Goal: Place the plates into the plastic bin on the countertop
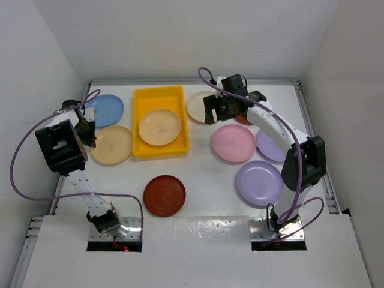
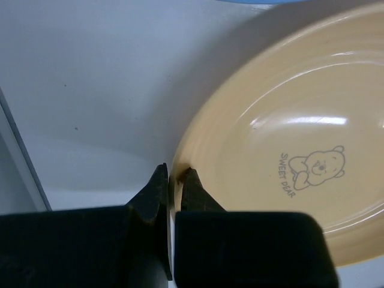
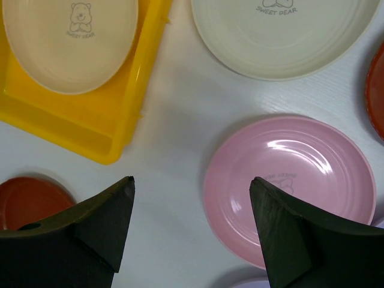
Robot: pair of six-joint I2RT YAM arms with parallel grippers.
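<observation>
The yellow plastic bin (image 1: 139, 102) stands at the back centre of the white countertop (image 1: 204, 180) and holds a tan plate (image 1: 159, 126). My left gripper (image 1: 90, 137) (image 2: 174, 174) is shut on the left rim of a tan-yellow plate (image 1: 112, 144) (image 2: 288, 150) left of the bin. My right gripper (image 1: 225, 111) (image 3: 192, 180) is open and empty. It hovers above the countertop between the bin (image 3: 129, 90), a cream plate (image 1: 199, 107) (image 3: 282, 42) and a pink plate (image 1: 233, 143) (image 3: 294, 180).
A blue plate (image 1: 105, 110) lies at the back left. Two lavender plates (image 1: 259, 183) (image 1: 270, 147) lie on the right. A dark red plate (image 1: 164, 195) lies at the front centre, and another (image 3: 377, 90) is half hidden under the right arm. A metal edge (image 1: 306, 120) borders the countertop.
</observation>
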